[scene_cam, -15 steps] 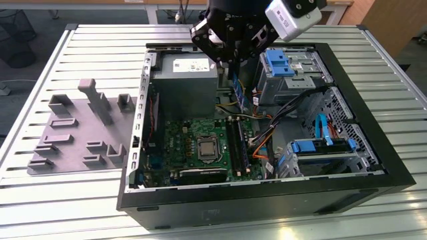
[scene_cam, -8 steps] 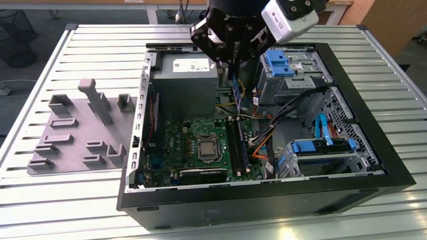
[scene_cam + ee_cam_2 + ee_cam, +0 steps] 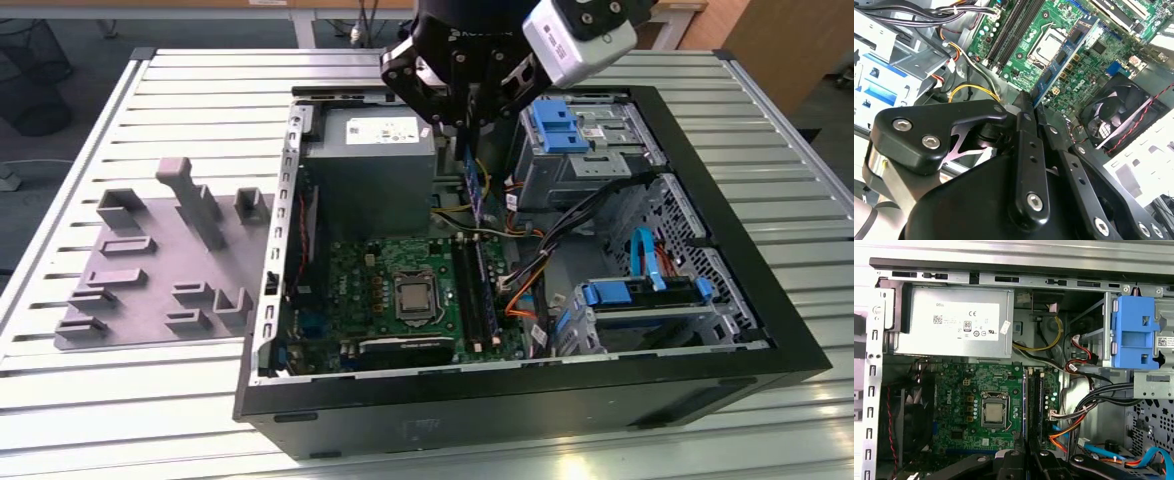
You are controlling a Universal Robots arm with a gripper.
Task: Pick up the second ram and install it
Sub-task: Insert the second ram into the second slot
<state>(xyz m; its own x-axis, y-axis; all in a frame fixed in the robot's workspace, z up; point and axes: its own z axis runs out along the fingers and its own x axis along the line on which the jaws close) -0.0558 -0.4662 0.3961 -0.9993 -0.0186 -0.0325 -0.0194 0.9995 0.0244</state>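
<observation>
While the grey fixture plate (image 3: 154, 265) with its upright blocks lies at the left of the exterior view on the slatted tabletop (image 3: 174, 400), the open computer case (image 3: 534, 390) fills the middle and right. Inside it, the green motherboard (image 3: 387, 300) sits low centre, with the grey power supply (image 3: 370, 165) above it and the long black memory slots (image 3: 470, 285) just right of the processor socket (image 3: 416, 298). At the upper centre of that frame the black pincer (image 3: 463, 118) hangs over the case, its fingers closed on the second ram (image 3: 473, 178), which stands on edge below them, above the slots and apart from them. In the second wrist view the blue-green stick (image 3: 1066, 57) runs from the closed fingers (image 3: 1026, 145) toward the upper right. Blue drive brackets (image 3: 554, 125) sit at the right, with orange and black cables (image 3: 527, 285) between them and the board.
</observation>
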